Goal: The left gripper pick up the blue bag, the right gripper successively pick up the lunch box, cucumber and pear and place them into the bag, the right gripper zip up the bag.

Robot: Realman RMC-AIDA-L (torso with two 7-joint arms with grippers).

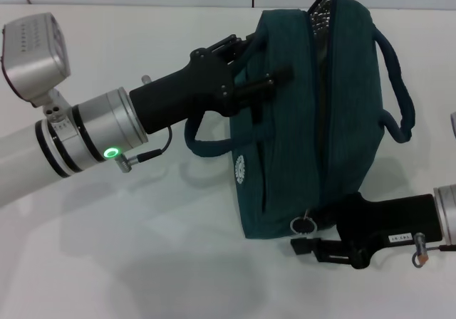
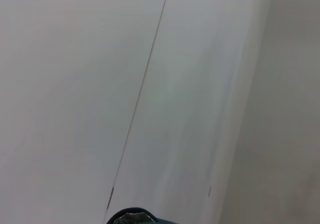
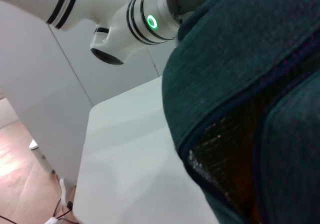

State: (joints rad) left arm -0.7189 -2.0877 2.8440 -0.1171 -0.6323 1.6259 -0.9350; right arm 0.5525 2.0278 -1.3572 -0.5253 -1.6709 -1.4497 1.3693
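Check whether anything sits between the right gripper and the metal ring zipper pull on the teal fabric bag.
Nothing visible does. The right gripper sits just below the metal ring zipper pull at the near end of the dark teal-blue fabric bag, which the left gripper holds.

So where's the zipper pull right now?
In the head view, the ring pull hangs at the bag's near end, right of centre, just above the right gripper.

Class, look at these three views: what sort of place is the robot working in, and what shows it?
Probably a robotics lab or test room: a bare white table, plain white wall panels, and cables trailing on the floor beside it.
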